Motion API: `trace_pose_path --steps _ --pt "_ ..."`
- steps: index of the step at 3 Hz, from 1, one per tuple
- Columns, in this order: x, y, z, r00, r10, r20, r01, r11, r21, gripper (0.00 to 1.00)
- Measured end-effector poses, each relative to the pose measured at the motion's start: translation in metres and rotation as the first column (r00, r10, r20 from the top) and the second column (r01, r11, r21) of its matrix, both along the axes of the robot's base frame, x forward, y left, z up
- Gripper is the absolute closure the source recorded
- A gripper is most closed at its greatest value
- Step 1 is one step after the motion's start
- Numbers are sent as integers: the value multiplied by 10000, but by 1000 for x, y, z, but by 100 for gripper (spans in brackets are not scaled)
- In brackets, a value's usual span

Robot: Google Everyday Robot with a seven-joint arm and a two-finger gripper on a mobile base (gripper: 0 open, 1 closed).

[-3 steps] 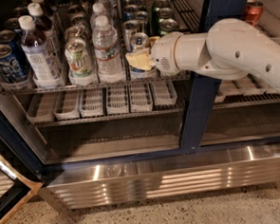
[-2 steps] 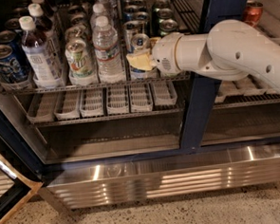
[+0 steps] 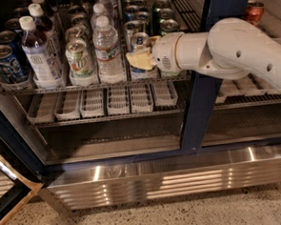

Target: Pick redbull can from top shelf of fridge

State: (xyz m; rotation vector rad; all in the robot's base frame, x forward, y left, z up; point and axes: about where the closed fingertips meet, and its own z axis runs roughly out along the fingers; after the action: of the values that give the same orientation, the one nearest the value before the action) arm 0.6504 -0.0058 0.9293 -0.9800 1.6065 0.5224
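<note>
The redbull can (image 3: pixel 140 40), slim and silver-and-blue, stands at the front of its lane on the top shelf (image 3: pixel 81 86) of the fridge (image 3: pixel 203 101). More slim cans stand in line behind it. My gripper (image 3: pixel 139 61), with pale yellow tips, reaches in from the right and sits at the lower front of this can, touching or almost touching it. My white arm (image 3: pixel 232 51) crosses in front of the dark blue door frame. The can's lower part is hidden behind the gripper.
Left of the redbull can stand a water bottle (image 3: pixel 108 49), a green-patterned can (image 3: pixel 78 58), a tea bottle (image 3: pixel 39 53) and wider dark-blue cans (image 3: pixel 4 63). Below is a rack of short white ribbed trays (image 3: pixel 101 101), then the ribbed steel base panel (image 3: pixel 173 179). The open door (image 3: pixel 7 194) shows at lower left.
</note>
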Motion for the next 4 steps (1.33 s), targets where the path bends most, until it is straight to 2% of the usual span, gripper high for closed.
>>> trace_pose_path --steps 4 --pt "1 0 -1 10000 39 90 -39 10000 -23 100"
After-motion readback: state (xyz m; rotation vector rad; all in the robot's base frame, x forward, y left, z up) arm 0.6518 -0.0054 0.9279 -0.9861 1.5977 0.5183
